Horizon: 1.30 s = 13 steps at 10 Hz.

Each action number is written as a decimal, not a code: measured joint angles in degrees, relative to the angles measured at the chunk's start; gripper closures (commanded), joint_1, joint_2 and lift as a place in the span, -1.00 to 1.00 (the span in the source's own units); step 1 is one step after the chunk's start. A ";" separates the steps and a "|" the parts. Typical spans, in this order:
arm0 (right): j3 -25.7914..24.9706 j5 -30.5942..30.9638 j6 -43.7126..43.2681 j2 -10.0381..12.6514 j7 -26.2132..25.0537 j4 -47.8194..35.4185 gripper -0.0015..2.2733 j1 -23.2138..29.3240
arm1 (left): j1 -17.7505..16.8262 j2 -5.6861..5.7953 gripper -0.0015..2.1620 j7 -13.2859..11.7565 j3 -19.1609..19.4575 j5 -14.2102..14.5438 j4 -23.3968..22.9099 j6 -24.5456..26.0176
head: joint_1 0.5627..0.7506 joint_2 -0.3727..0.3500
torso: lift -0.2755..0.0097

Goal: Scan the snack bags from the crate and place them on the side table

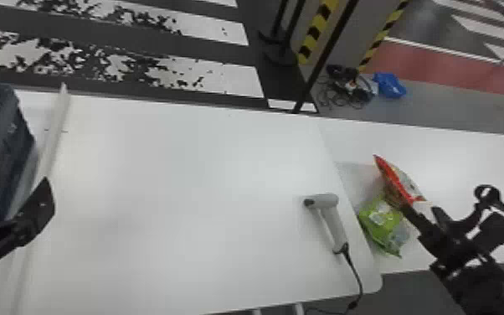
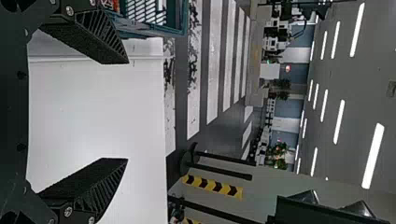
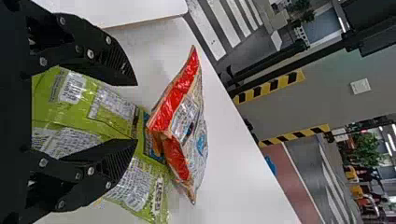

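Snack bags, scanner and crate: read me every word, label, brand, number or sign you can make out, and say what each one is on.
No text is readable.
Green snack bag: printed panels, too small and blurred to read.
Red-and-white snack bag: a printed panel, also too small and blurred.
Scanner: no lettering I can make out.
Crate: none I can make out.

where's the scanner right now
In the head view, the scanner lies right of centre, near the main table's right edge, just left of the green bag.
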 measured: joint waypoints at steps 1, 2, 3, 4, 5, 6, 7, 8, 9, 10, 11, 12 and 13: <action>-0.04 -0.34 -3.07 1.05 -0.33 -3.02 -0.95 1.97 | 0.32 0.00 -0.87 0.01 0.00 0.00 -0.29 0.00 | 0.41 -0.94 | 0.27; -0.13 -0.49 -5.92 2.89 -0.98 -8.31 -0.94 4.81 | 0.53 0.00 -0.87 -0.02 -0.02 0.00 -0.52 0.00 | 0.41 -0.94 | 0.27; -0.15 -0.51 -7.42 5.19 -1.11 -14.75 -0.94 7.84 | 0.68 0.00 -0.87 -0.05 -0.07 0.00 -0.72 0.00 | 0.41 -0.94 | 0.27; 0.09 -0.44 -8.57 7.67 -1.00 -21.14 -0.94 10.73 | 0.83 0.00 -0.87 -0.12 -0.13 0.00 -0.88 0.00 | 0.41 -0.94 | 0.27; 1.43 -0.38 -10.03 9.70 -0.69 -26.91 -0.94 13.64 | 0.97 0.00 -0.87 -0.11 -0.15 0.00 -0.96 -0.04 | 0.41 -0.94 | 0.27; 3.70 -0.29 -11.81 11.34 -0.32 -31.93 -0.94 16.35 | 1.06 0.00 -0.87 -0.04 -0.14 0.00 -0.98 -0.13 | 0.41 -0.94 | 0.27; 6.56 0.20 -13.73 12.78 -0.13 -36.21 -0.94 18.59 | 1.09 0.00 -0.87 0.07 -0.12 0.00 -1.03 -0.23 | 0.41 -0.94 | 0.27; 10.09 1.56 -16.62 13.75 -0.16 -39.06 -0.94 20.26 | 1.11 0.00 -0.87 0.17 -0.11 0.00 -1.01 -0.35 | 0.41 -0.94 | 0.27; 14.04 3.98 -20.47 14.46 -0.36 -40.49 -0.94 21.45 | 1.11 0.00 -0.87 0.26 -0.10 0.00 -0.82 -0.57 | 0.41 -0.89 | 0.27; 18.30 7.11 -25.00 15.05 -1.22 -41.07 -0.94 22.49 | 1.09 0.00 -0.87 0.48 -0.06 0.00 -0.55 -0.82 | 0.41 -0.76 | 0.27; 22.83 10.84 -29.65 15.48 -3.03 -41.13 -0.94 23.38 | 0.89 0.00 -0.87 0.64 -0.01 0.00 -0.11 -1.14 | 0.41 -0.62 | 0.27; 26.94 14.09 -32.99 16.03 -4.66 -40.68 -0.94 23.82 | 0.55 0.00 -0.87 0.63 0.00 0.00 0.71 -2.20 | 0.41 -0.56 | 0.27; 30.70 17.13 -36.00 16.46 -6.83 -39.67 -0.94 23.92 | 0.19 0.00 -0.87 0.57 -0.01 0.00 1.83 -3.97 | 0.41 -0.43 | 0.27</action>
